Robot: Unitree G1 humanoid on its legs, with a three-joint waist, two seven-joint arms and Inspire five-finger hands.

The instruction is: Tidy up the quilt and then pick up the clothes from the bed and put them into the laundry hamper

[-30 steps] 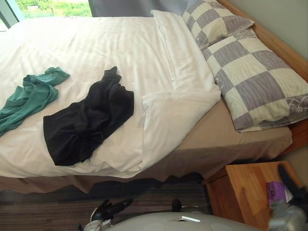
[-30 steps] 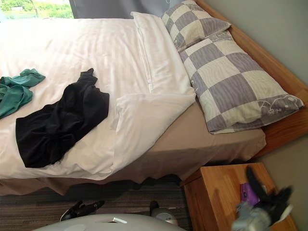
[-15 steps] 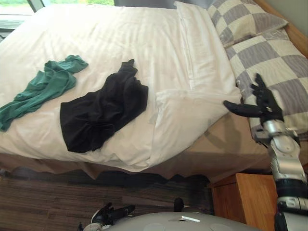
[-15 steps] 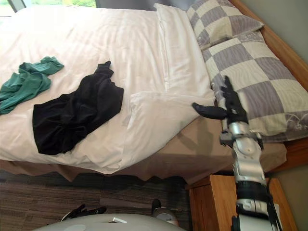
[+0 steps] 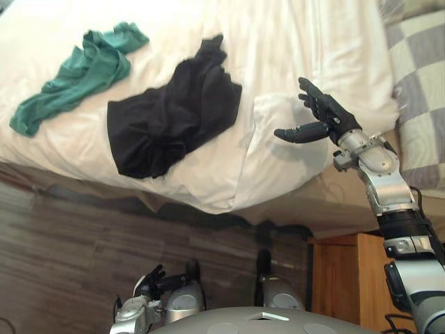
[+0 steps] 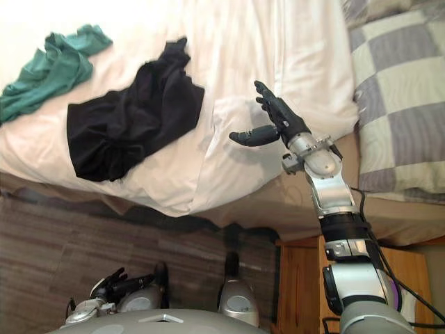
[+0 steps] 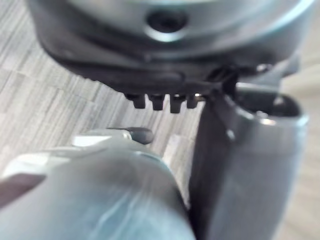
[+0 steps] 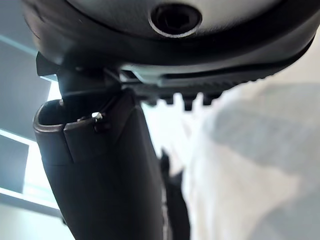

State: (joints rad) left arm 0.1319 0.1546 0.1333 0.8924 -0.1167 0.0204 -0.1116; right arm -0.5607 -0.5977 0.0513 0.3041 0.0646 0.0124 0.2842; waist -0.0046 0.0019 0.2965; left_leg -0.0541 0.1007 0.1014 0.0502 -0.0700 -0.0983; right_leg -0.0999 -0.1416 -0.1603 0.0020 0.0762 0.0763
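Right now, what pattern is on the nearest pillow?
Large grey and cream checks; the pillow shows best in the right eye view.

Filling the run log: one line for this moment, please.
right hand open near folded quilt; left hand low; black garment, green garment on quilt

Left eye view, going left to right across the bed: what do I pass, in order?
green garment → black garment → right hand → checked pillow
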